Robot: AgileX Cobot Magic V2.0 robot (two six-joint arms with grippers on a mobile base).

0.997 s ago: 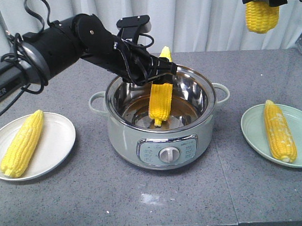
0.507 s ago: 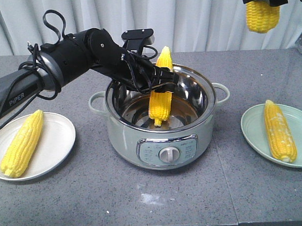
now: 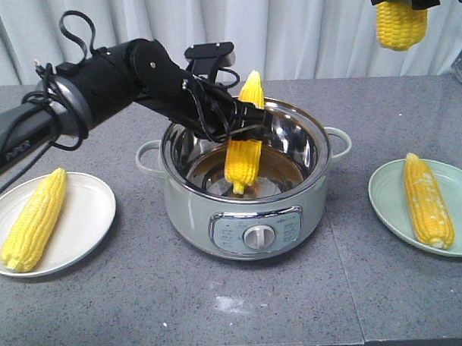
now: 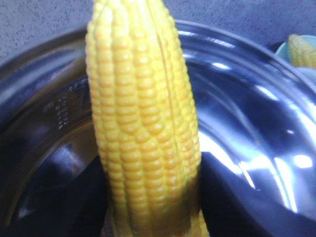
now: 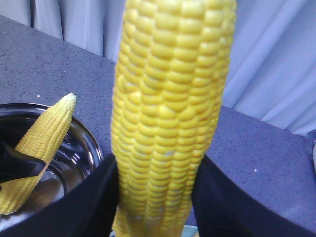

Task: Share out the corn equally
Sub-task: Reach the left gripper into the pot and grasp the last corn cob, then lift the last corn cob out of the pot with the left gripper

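Here, left gripper [image 3: 244,125] clamped on corn [image 3: 243,161] in pot [image 3: 293,209] — right gripper [image 3: 401,0] clamping another cob [image 3: 400,26]

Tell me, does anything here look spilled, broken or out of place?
Only a small pale smudge on the grey table, just in front of the pot, looks like a spill or scuff. Nothing else stands out.

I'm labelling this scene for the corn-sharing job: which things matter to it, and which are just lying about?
In the job: pot cob, raised cob, white-plate cob, green-plate cob, white plate, green plate, pot.
Just about: curtain, smear on the table.
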